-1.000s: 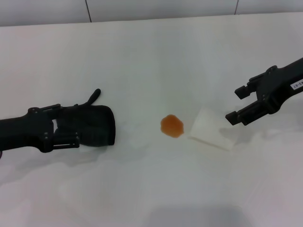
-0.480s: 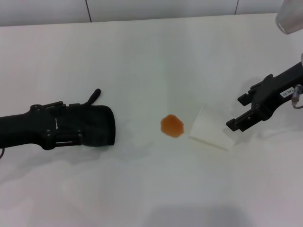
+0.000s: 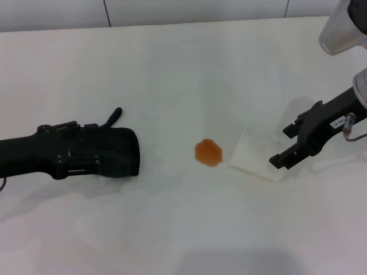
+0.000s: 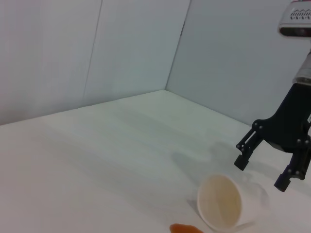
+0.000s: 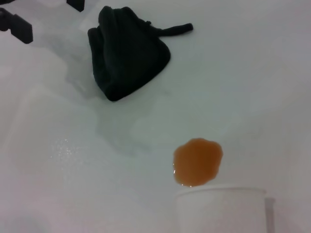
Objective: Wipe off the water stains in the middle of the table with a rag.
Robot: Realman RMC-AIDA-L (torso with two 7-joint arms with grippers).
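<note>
— Stain (image 3: 208,153) status, please: is anything wiped yet?

— Nothing, as far as I can judge. That orange blot sits whole in the middle of the table (image 3: 183,69), its edges unsmeared, and my rag (image 3: 117,152) lies well off to its left, apart from it.

— Where is your left gripper (image 3: 77,162)?

— In the air above the rag, on the side away from the stain. From above, black fingers and black cloth merge, but I am not clamped on it.

— And the right gripper (image 3: 291,146)?

— Its fingers stand apart, holding nothing, just at the far side of a paper cup (image 3: 254,156) that lies tipped on its side, mouth towards the stain and very close to it.

— So what remains?

— All of it, I think: secure the rag, carry it across to the blot and rub until the table is clean. The cup so near the stain could get nudged during that pass.
</note>
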